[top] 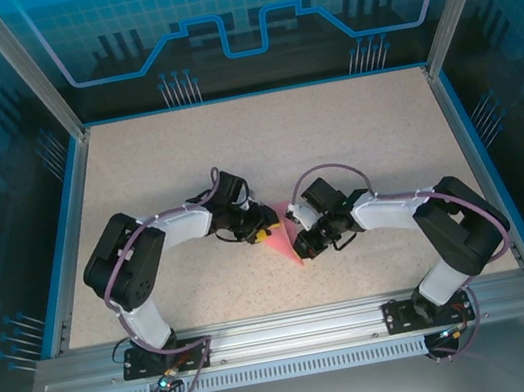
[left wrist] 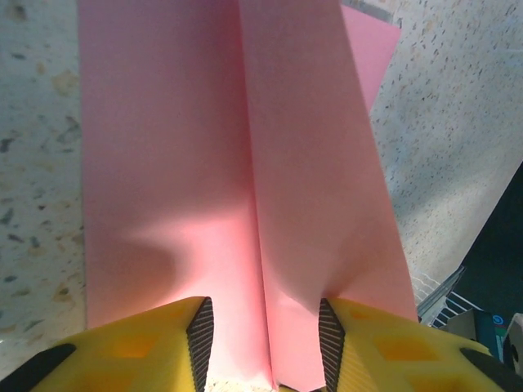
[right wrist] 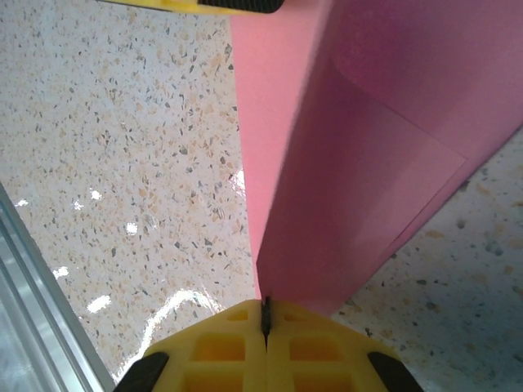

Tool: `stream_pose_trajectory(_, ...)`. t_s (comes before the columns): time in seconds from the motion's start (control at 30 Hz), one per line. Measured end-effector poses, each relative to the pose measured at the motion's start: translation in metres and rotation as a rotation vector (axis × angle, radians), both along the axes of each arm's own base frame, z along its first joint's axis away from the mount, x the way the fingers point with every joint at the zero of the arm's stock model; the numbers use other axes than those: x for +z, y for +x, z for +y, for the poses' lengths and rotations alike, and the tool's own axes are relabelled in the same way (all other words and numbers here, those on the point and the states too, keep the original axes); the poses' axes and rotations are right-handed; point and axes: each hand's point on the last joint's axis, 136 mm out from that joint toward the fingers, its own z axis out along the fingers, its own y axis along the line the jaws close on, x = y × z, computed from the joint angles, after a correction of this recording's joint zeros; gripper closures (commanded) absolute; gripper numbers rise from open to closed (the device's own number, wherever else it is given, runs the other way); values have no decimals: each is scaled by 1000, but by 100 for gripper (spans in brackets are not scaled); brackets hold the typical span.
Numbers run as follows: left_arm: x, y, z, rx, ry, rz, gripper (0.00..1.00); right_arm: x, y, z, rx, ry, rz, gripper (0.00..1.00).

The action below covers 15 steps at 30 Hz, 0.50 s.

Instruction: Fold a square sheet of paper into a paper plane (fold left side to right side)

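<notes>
The pink paper plane (top: 288,242) lies mid-table between the two arms, a narrow folded shape with its point toward the near edge. In the left wrist view the paper plane (left wrist: 188,163) shows a central crease running away from the camera. My left gripper (left wrist: 263,327) is open and straddles that crease, with its right finger (left wrist: 329,339) pressing a dent into the paper. My right gripper (right wrist: 264,309) is shut on the edge of a raised flap of the paper plane (right wrist: 359,163). From above, the left gripper (top: 266,229) and right gripper (top: 302,240) nearly meet over the paper.
The speckled tabletop (top: 234,150) is bordered by a blue rim and dark, blue-patterned walls. A metal rail (top: 295,327) with the arm bases runs along the near edge. The left gripper's yellow fingers (right wrist: 221,4) show at the top of the right wrist view.
</notes>
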Motion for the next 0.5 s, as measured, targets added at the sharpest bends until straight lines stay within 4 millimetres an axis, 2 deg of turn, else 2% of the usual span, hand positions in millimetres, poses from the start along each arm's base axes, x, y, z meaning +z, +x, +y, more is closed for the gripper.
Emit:
stream_pose_trajectory(0.17, -9, 0, 0, 0, 8, 16, 55, 2, 1, 0, -5, 19, 11, 96)
stream_pose_trajectory(0.5, -8, 7, -4, -1, 3, 7, 54, 4, 3, 0, -12, 40, 23, 92)
